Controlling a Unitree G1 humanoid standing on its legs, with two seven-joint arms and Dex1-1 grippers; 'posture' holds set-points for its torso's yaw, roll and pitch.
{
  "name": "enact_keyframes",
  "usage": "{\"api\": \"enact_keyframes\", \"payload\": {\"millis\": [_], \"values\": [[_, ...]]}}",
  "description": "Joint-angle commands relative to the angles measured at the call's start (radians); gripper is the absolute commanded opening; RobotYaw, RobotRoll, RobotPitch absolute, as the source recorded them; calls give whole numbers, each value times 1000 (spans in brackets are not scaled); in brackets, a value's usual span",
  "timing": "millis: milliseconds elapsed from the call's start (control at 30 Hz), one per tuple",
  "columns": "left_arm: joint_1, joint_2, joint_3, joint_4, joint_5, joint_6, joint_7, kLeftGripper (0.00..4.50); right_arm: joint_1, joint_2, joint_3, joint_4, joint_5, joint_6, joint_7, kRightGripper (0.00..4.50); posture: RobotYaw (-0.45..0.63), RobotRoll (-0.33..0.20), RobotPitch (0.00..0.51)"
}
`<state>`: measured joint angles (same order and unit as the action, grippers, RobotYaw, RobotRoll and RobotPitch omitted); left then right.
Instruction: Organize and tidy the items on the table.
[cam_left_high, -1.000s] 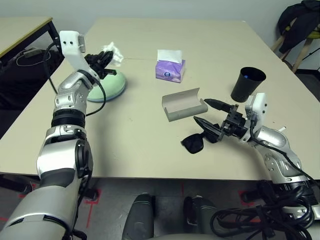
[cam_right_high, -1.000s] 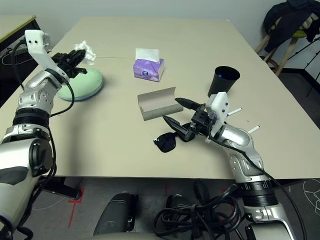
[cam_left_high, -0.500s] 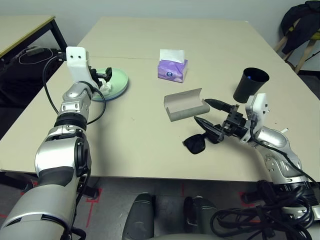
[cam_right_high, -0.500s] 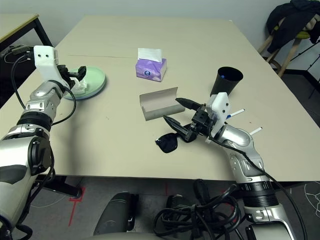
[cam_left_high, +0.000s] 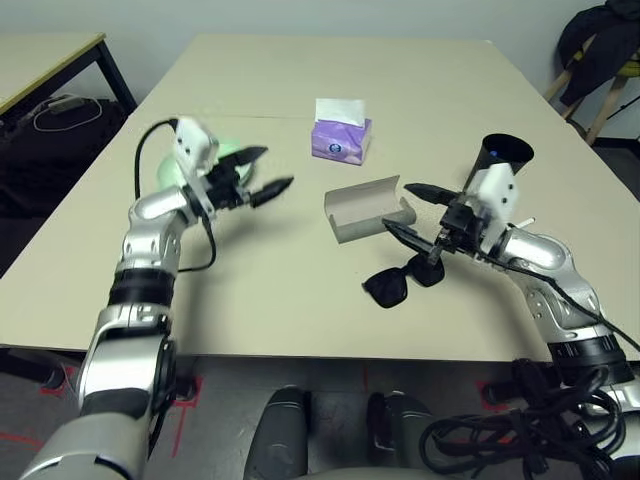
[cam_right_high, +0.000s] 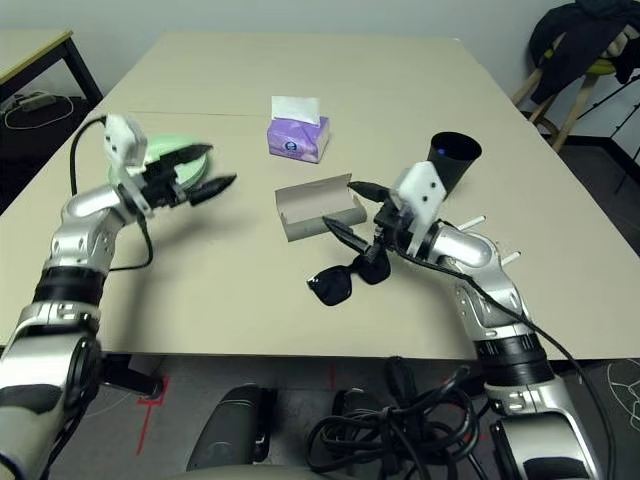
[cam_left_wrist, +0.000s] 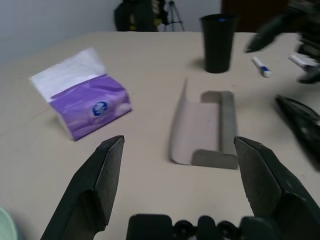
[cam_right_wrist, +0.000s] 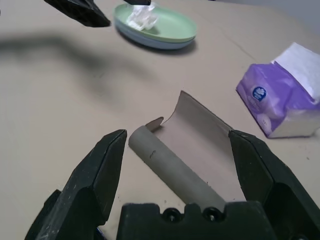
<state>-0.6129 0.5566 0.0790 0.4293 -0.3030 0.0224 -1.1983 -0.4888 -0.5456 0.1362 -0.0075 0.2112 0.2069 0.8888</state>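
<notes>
My left gripper (cam_left_high: 272, 169) hangs open and empty over the table (cam_left_high: 280, 300), just right of the stacked pale green and blue plates (cam_right_wrist: 165, 31). The crumpled tissue (cam_right_wrist: 141, 16) lies in the top plate. The grey glasses case (cam_left_high: 362, 210) lies open mid-table. My right gripper (cam_left_high: 397, 208) is open at the case's right end, low above it. Just in front of the case, the black sunglasses (cam_left_high: 398, 284) lie on the table. The black cup (cam_left_wrist: 217, 42) stands behind my right wrist, and the blue-capped pen (cam_left_wrist: 261, 66) lies near it.
A purple tissue box (cam_left_high: 342, 137) stands behind the case. A smaller desk (cam_left_high: 45, 60) with cables beside it sits at the far left. A chair with a dark jacket (cam_left_high: 600, 45) is at the back right, off the table.
My left gripper set the tissue in the plate, opened, and swung right toward the table's middle. My right gripper stayed open at the case's right end and barely moved.
</notes>
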Motion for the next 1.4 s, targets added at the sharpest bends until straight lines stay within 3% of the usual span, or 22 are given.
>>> {"api": "enact_keyframes", "payload": {"millis": [33, 367, 900, 1400], "values": [[69, -2, -25, -103, -50, 20, -65, 4448, -66, -37, 70, -42, -35, 50, 78, 4500, 223, 0, 119], [165, -46, -85, -217, -104, 21, -146, 4448, -157, -130, 166, -7, -139, -9, 237, 4500, 202, 0, 151], [181, -55, -170, -222, -80, 53, -160, 4448, -202, -361, 305, -286, -304, 228, 470, 4500, 186, 0, 176], [208, -57, -185, -253, -45, 33, -94, 4448, -288, -308, 427, -221, -436, 93, 571, 4500, 227, 0, 189]]}}
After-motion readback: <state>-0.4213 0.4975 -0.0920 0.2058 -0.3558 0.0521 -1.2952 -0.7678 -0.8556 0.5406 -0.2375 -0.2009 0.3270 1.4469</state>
